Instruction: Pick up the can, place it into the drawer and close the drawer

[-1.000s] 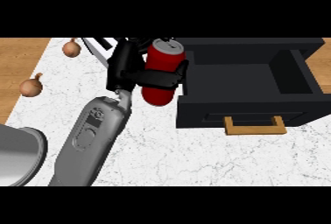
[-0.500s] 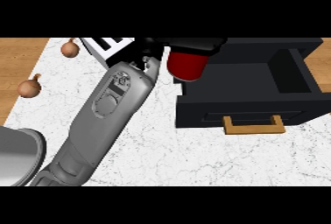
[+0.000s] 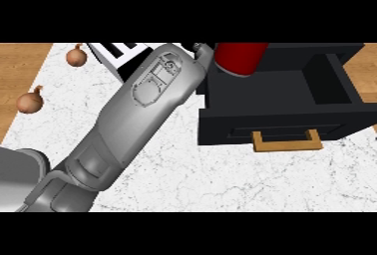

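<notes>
A red can [image 3: 239,59] hangs tilted over the back left corner of the open black drawer [image 3: 340,87], its top cut off by the view's upper edge. My left hand [image 3: 203,50] shows only as a small dark part at the can's left side, at the end of the long grey forearm [image 3: 147,99], and it is shut on the can. The drawer's inside looks bare, and its wooden handle [image 3: 287,141] faces me. My right hand is nowhere in the view.
Two brown onions [image 3: 76,55] [image 3: 29,101] lie at the left, near the counter's wooden edge. A black-and-white object [image 3: 117,52] sits behind the forearm. A grey rounded shape [image 3: 16,174] fills the lower left corner.
The left arm has stretched farther up and to the right, carrying the can from beside the drawer's left wall to above its back left corner. The hand has slid mostly out of sight.
</notes>
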